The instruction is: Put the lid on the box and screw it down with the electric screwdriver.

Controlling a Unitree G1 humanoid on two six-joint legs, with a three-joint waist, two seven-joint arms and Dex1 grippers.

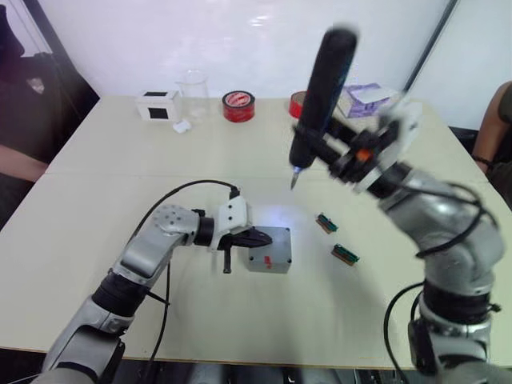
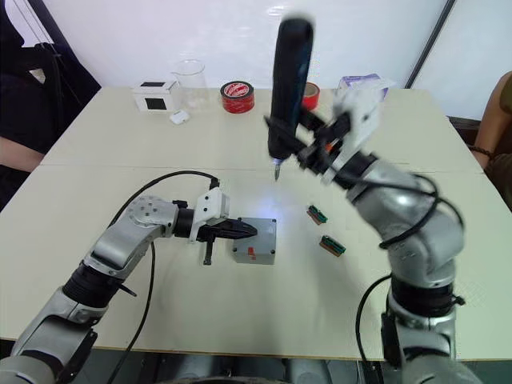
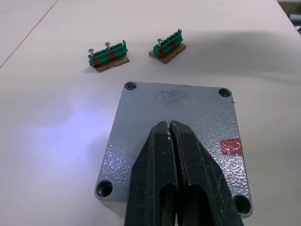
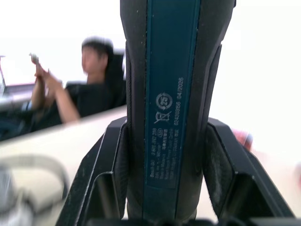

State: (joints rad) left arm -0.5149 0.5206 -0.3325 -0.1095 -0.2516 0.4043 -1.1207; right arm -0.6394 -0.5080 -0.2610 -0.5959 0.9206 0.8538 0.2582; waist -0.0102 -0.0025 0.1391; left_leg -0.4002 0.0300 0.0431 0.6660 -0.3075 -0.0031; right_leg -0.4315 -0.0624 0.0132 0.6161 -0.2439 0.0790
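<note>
The lid (image 3: 181,136) is speckled grey with a small red patch near one edge. Beyond it lie two green terminal blocks (image 3: 108,55) with red marks on brown bases. The electric screwdriver (image 1: 320,100) is black with a blue strip; the table (image 1: 96,240) is pale beige, tinged bluish-white beside the lid.

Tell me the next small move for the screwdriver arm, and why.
Probably lower the screwdriver toward the green terminal blocks. The right gripper holds it above the table, and the left gripper, fingers shut, presses on the lid.
</note>
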